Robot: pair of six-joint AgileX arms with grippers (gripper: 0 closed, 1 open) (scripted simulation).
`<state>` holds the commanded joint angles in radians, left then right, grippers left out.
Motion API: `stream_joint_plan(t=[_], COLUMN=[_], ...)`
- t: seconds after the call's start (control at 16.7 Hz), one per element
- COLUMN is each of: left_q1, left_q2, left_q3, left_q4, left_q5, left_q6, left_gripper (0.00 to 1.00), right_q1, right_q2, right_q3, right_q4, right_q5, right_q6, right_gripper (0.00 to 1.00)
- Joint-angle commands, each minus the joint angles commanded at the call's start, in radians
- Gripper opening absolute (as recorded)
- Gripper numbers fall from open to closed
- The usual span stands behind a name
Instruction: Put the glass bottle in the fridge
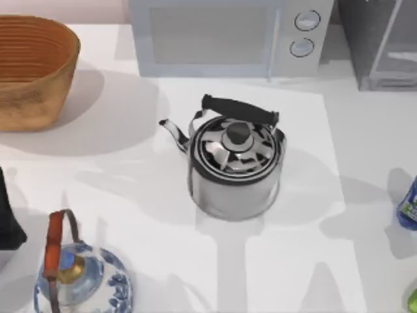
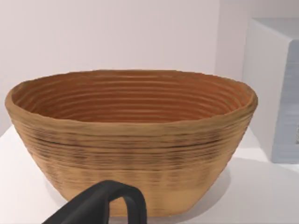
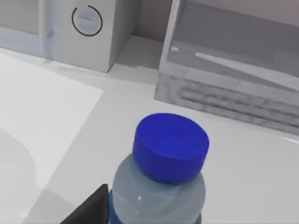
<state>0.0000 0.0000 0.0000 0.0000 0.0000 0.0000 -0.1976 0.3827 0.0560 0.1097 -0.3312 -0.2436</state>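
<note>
The left tool (image 2: 100,205) shows as a dark curved finger at the lower edge of the left wrist view, facing the woven basket (image 2: 131,140); whether it is released or clenched cannot be told, and that arm looks parked at the left edge of the top view. Moving right across the worktop (image 1: 117,176), a blue-and-white teapot (image 1: 85,280) sits at the lower left, the steel kettle (image 1: 236,166) stands in the middle, and the microwave (image 1: 228,36) is along the upper edge. The fridge (image 1: 381,42) fills the upper right corner. The glass bottle (image 1: 409,205) stands upright at the far right edge, well apart from the fridge. In the right wrist view its blue cap (image 3: 170,145) sits close below the camera, with one dark finger of the right tool (image 3: 91,207) just beside its shoulder; whether that tool grips it cannot be told. The step in hand seems to be the grasp. Next, a firm hold is needed before carrying the bottle up toward the fridge.
</note>
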Motion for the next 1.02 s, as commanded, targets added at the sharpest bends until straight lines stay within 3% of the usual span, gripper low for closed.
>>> stream_joint_plan(t=[0.42,0.66,0.84,1.02], left_q1=[0.000,0.000,0.000,0.000], left_q2=[0.000,0.000,0.000,0.000], left_q3=[0.000,0.000,0.000,0.000], left_q4=[0.000,0.000,0.000,0.000], left_q5=[0.000,0.000,0.000,0.000], left_q6=[0.000,0.000,0.000,0.000], left_gripper=[1.00,1.00,1.00,1.00], right_q1=[-0.300,-0.406,-0.437,-0.442], right_q2=[0.757,1.085,1.225,1.272], right_q3=[0.134,0.196,0.221,0.228], right_q4=[0.212,0.310,0.354,0.368], right_q5=[-0.512,-0.778,-0.918,-0.973], right_q6=[-0.331,-0.499,-0.593,-0.633], right_gripper=[1.00,1.00,1.00,1.00])
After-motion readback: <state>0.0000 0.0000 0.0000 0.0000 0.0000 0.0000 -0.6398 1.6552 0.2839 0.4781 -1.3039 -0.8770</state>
